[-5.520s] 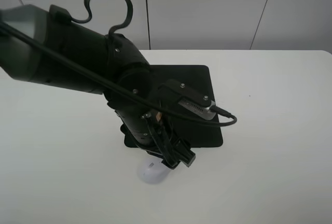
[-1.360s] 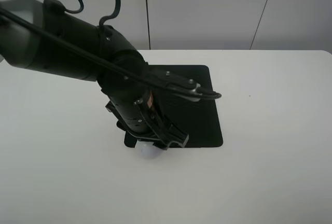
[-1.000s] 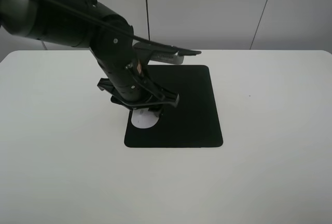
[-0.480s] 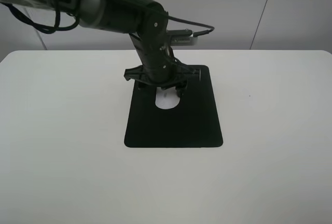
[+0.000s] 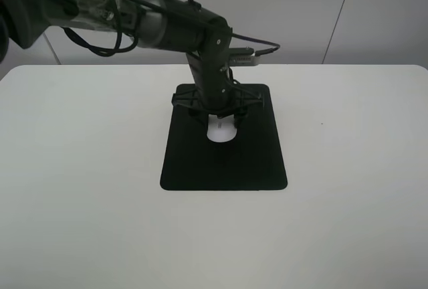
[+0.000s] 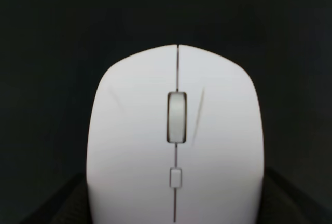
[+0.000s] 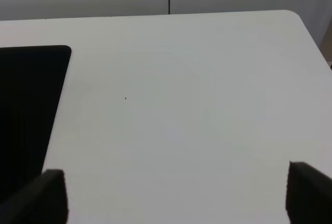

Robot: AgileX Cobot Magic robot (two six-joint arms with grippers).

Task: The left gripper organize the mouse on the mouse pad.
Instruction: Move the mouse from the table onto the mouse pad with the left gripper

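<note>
The left gripper (image 5: 221,115) is pinching the white wireless mouse (image 5: 221,132) by its sides on the far half of the black mouse pad (image 5: 200,168); the right gripper (image 7: 181,198) is gaping wide.

White table (image 5: 80,222); pale wall panels (image 5: 281,15), dark seams (image 5: 340,15).

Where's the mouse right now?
In the exterior high view, the mouse is over the far-centre part of the mouse pad, near the middle of the view, gripped by the left gripper that reaches in from the left.
</note>
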